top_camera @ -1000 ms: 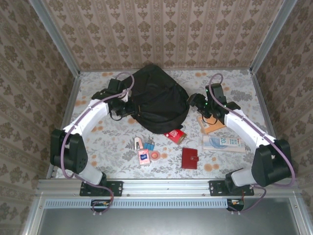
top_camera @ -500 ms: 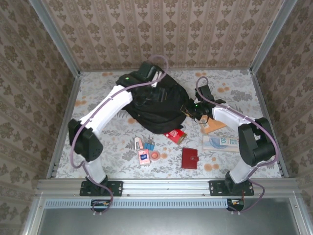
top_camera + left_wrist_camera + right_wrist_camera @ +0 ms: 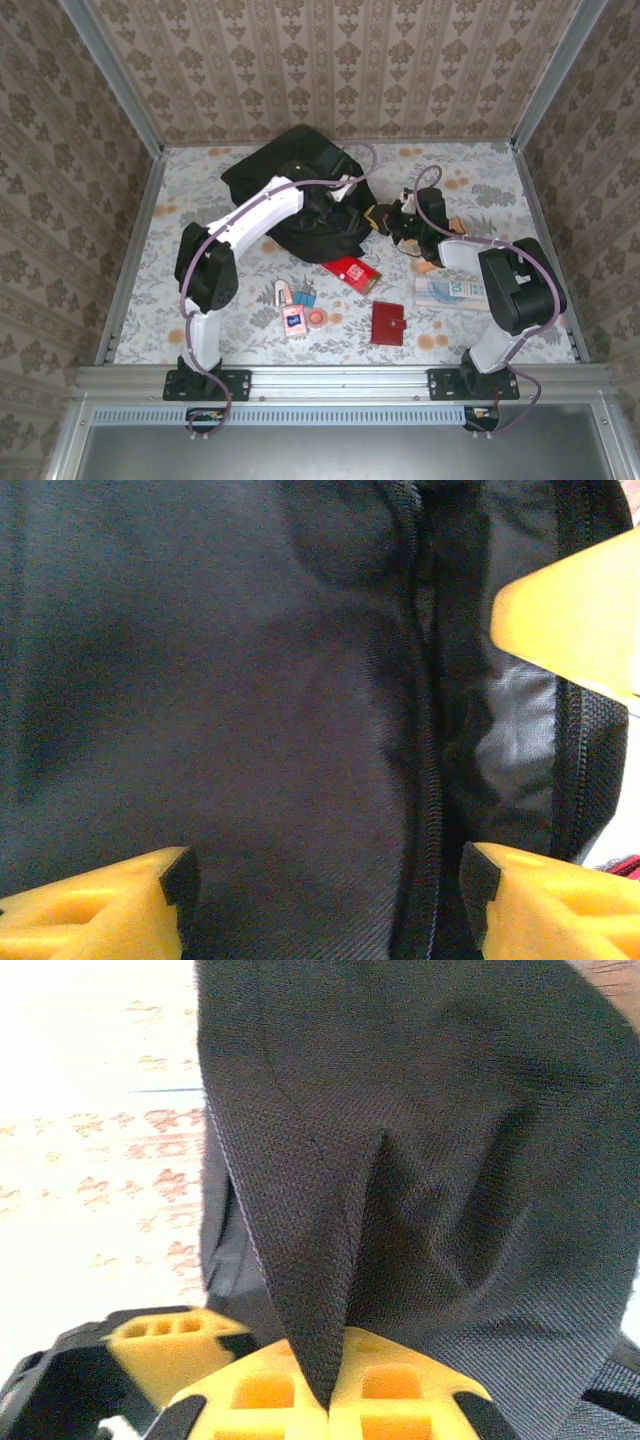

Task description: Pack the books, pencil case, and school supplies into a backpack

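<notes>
Starting at the near edge of the table [image 3: 160, 320]: nothing's packed yet, as far as we can tell. The school supplies [image 3: 298, 306] sit in a little cluster close to that edge, left of centre: pink card [image 3: 294, 320], pink tape roll [image 3: 317, 319], blue binder clips [image 3: 304, 292]. Just right of them is a dark red wallet-looking thing [image 3: 388, 323], maybe the pencil case, we can't say. Further right there's a blue-and-white book [image 3: 455, 292], and behind it the orange-tan paperback [image 3: 433, 260], half under the right arm. A small red book [image 3: 350, 271] lies right at the backpack's near side.

The backpack [image 3: 285, 175] itself lies toward the far edge, a bit left of centre. The right gripper [image 3: 330, 1385] has its jaws pressed together on a fold of black fabric at the bag's right side, pinching it. The left gripper [image 3: 325, 900] hovers just over the bag, jaws spread, a zip line [image 3: 425, 730] running between the fingers [image 3: 100, 900] and nothing in them.

So we reckon we're on the open-the-bag step. Next, the left needs to find the zip pull or the other lip while the right holds its pinch, so the mouth gapes enough for a book.
</notes>
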### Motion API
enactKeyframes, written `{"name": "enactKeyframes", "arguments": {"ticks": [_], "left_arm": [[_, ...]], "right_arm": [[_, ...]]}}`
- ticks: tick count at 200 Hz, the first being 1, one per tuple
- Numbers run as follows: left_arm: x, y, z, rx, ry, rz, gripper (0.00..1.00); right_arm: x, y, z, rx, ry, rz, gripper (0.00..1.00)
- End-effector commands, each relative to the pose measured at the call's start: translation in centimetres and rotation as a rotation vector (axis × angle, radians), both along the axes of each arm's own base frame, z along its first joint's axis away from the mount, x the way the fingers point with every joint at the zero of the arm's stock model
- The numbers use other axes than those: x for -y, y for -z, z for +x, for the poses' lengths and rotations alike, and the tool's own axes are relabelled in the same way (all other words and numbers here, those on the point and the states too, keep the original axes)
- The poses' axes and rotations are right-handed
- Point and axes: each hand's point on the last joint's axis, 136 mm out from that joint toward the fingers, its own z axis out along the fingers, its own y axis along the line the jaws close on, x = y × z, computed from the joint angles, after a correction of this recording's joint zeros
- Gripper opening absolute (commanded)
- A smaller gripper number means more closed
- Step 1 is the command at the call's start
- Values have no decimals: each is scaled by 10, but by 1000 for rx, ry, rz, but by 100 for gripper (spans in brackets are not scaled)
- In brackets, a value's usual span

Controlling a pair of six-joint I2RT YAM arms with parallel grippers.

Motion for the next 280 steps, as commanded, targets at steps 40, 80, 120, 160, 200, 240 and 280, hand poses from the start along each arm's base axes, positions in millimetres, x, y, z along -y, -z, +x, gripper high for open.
{"name": "enactKeyframes", "arguments": {"ticks": [40,80,120,160,200,240,280], "left_arm": [[-21,12,-16,12,75,97,76],[-46,34,-11,60,53,260,76],[-55,32,-10,78,23,251,62],[-61,1,-7,97,-46,127,41],[-61,-30,0,100,-93,-37,48],[-39,-10,-3,-8,-50,-53,64],[-23,-4,6,-65,-105,-122,70]], "right_arm": [[-14,-47,-1,182,-71,193,0],[-16,-45,-5,184,-89,183,0],[-15,-38,-10,174,-100,165,0],[-16,-31,-13,170,-115,143,0],[-18,-41,-15,218,-139,171,0],[-23,-62,-17,283,-173,256,0],[-25,-61,-20,287,-196,265,0]]}}
